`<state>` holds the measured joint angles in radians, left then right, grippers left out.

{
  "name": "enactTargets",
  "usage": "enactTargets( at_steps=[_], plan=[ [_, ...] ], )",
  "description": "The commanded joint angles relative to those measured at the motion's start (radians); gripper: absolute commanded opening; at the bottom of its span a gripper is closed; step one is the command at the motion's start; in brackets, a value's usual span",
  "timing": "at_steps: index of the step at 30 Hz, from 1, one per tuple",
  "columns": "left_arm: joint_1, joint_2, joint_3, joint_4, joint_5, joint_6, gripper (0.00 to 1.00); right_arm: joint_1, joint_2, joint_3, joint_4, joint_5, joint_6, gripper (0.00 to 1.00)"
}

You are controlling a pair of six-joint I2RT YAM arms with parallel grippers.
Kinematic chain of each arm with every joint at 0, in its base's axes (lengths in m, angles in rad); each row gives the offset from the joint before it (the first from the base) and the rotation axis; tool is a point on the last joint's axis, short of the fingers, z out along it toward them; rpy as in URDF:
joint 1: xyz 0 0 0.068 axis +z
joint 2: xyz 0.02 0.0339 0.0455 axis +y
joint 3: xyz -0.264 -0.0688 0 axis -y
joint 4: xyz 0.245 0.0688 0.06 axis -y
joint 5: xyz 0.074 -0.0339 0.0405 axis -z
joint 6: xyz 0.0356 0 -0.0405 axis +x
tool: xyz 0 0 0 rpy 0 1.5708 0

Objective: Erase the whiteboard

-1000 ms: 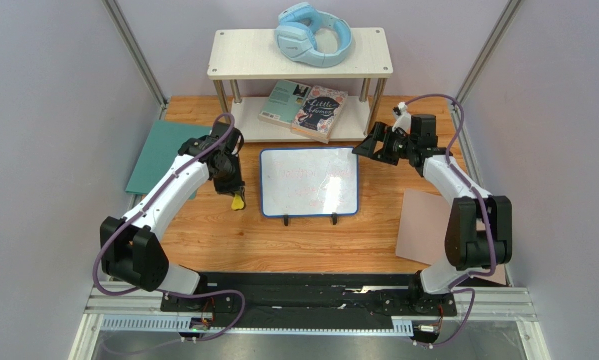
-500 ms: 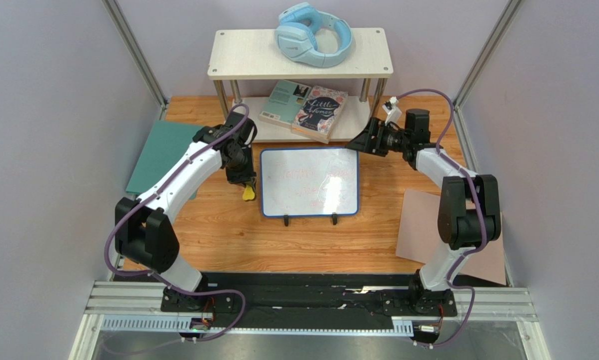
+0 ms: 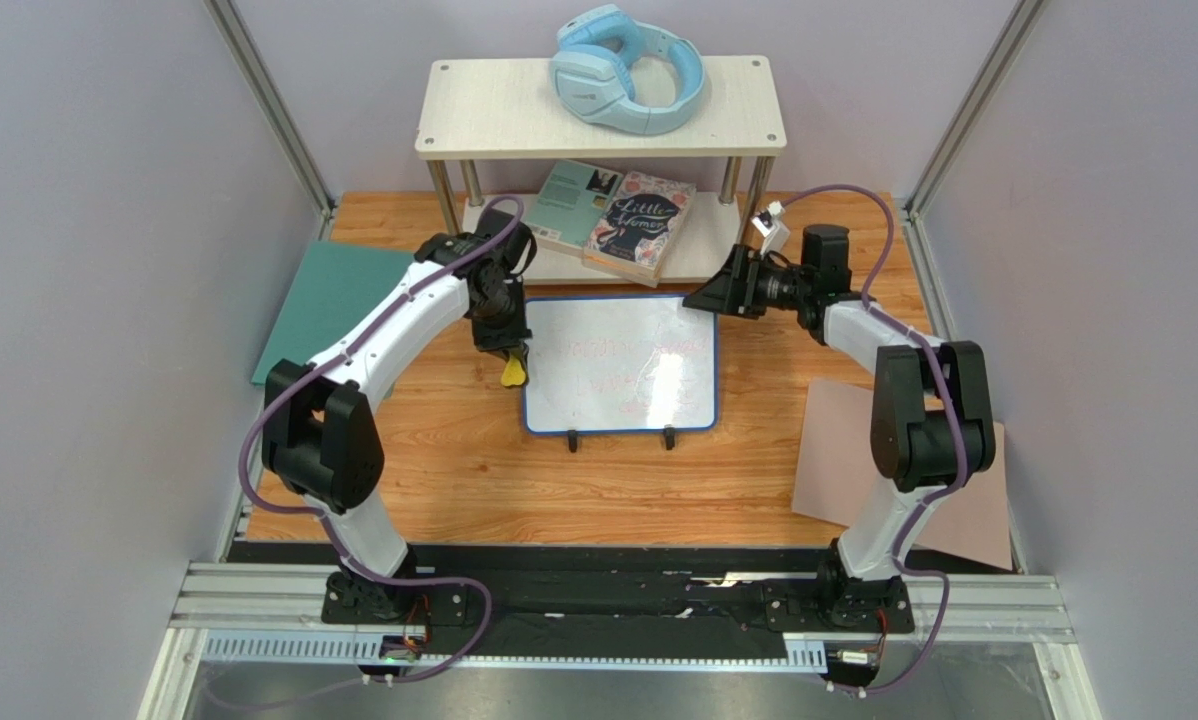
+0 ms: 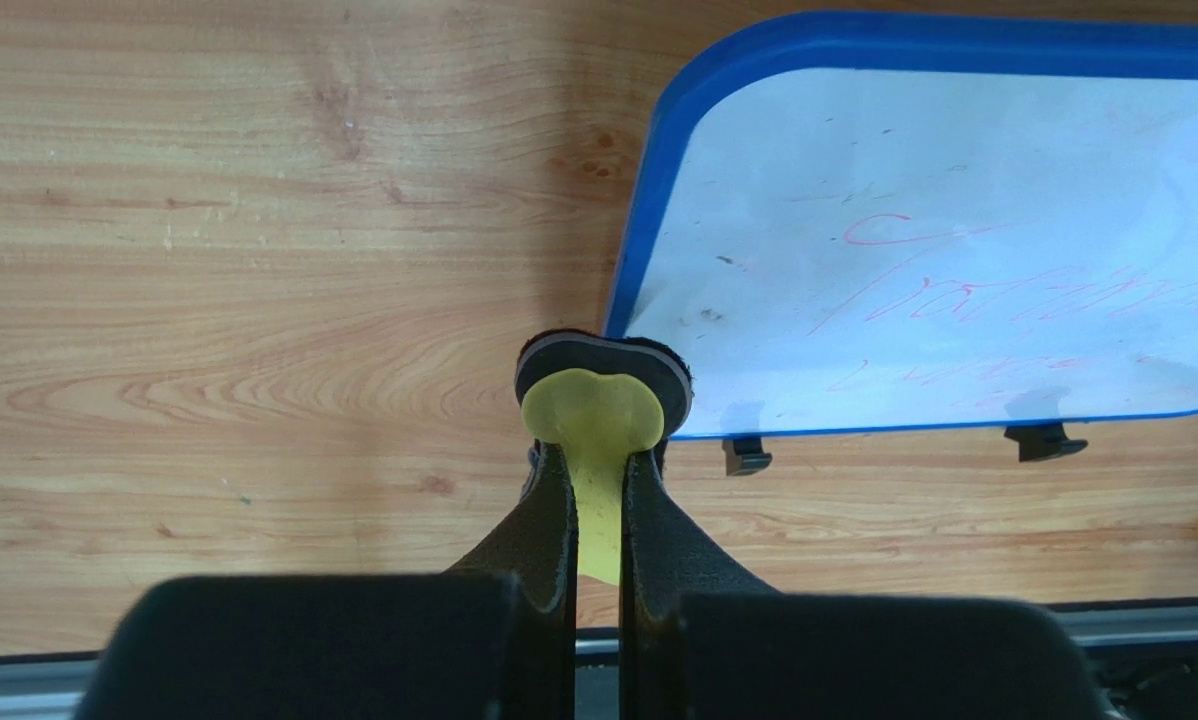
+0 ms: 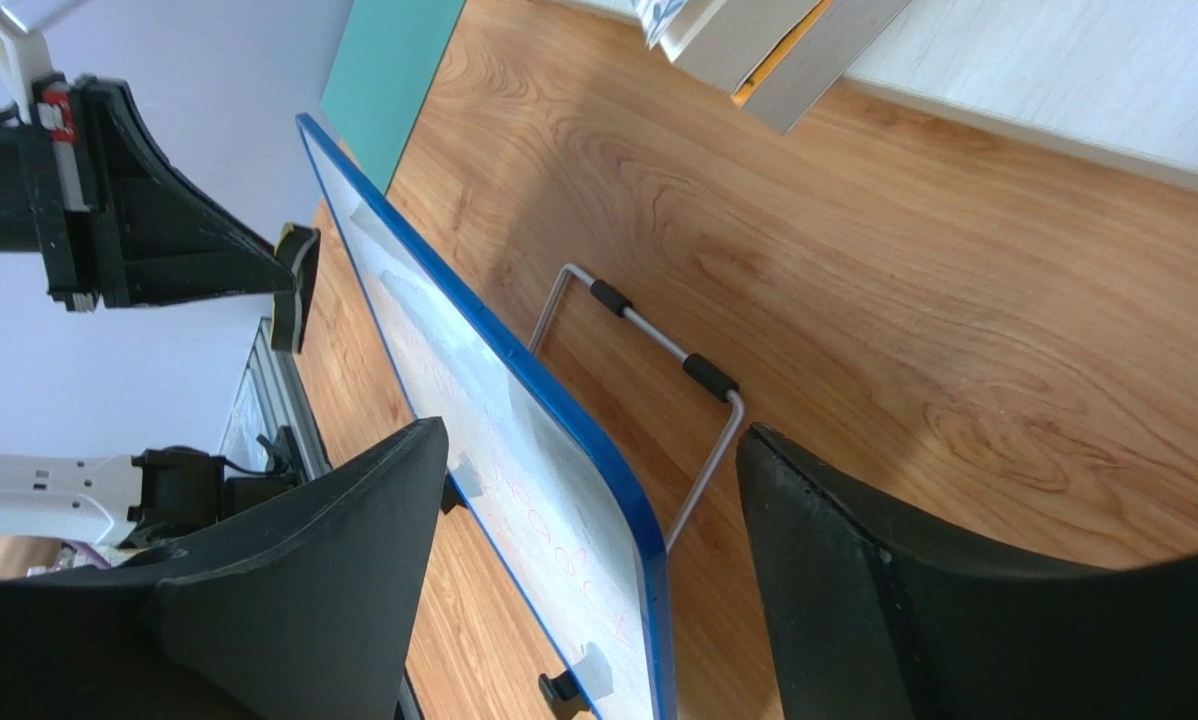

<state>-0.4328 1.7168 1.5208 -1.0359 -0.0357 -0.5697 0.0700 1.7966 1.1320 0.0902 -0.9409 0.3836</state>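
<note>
The whiteboard (image 3: 620,365) stands tilted on its wire stand (image 5: 665,357) at mid-table, blue-rimmed, with faint pink writing (image 4: 996,285). My left gripper (image 3: 512,357) is shut on a yellow eraser (image 4: 593,413). The eraser's black pad hangs at the board's left rim (image 4: 635,270), near its lower corner. My right gripper (image 3: 706,297) is at the board's top right corner. Its jaws stand open on either side of the blue rim (image 5: 620,495), one in front of the board and one behind, and do not touch it.
A white shelf (image 3: 485,113) at the back carries blue headphones (image 3: 625,68), with books (image 3: 620,218) on its lower level. A teal sheet (image 3: 320,308) lies at the left and a tan-pink sheet (image 3: 846,450) at the right. Purple walls close both sides.
The left arm has carried the eraser right and away from me, up to the board's left rim. The right gripper has moved left to the board's top corner and its jaws have narrowed.
</note>
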Motion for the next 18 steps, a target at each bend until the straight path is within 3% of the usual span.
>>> enactTargets(
  at_steps=[1, 6, 9, 12, 13, 15, 18],
  plan=[
    [-0.021, 0.001, 0.062, 0.014, -0.020, 0.025, 0.00, 0.010, 0.009, -0.012, 0.031, -0.044, -0.025, 0.74],
    [-0.050, 0.000, 0.079, 0.031, -0.078, 0.025, 0.00, 0.020, 0.009, -0.014, 0.019, -0.047, -0.044, 0.63],
    [-0.070, 0.001, 0.082, 0.046, -0.105, 0.027, 0.00, 0.030, 0.014, -0.003, -0.007, -0.052, -0.057, 0.50],
    [-0.104, 0.004, 0.081, 0.062, -0.157, 0.033, 0.00, 0.030, 0.010, 0.002, -0.026, -0.049, -0.075, 0.33],
    [-0.112, 0.004, 0.079, 0.069, -0.183, 0.039, 0.00, 0.031, 0.009, 0.000, -0.027, -0.050, -0.080, 0.17],
    [-0.136, 0.001, 0.067, 0.103, -0.202, 0.050, 0.00, 0.033, -0.003, -0.006, -0.033, -0.032, -0.089, 0.01],
    [-0.147, -0.014, 0.036, 0.166, -0.204, 0.051, 0.00, 0.033, -0.020, -0.018, -0.037, -0.021, -0.098, 0.00]
  ],
)
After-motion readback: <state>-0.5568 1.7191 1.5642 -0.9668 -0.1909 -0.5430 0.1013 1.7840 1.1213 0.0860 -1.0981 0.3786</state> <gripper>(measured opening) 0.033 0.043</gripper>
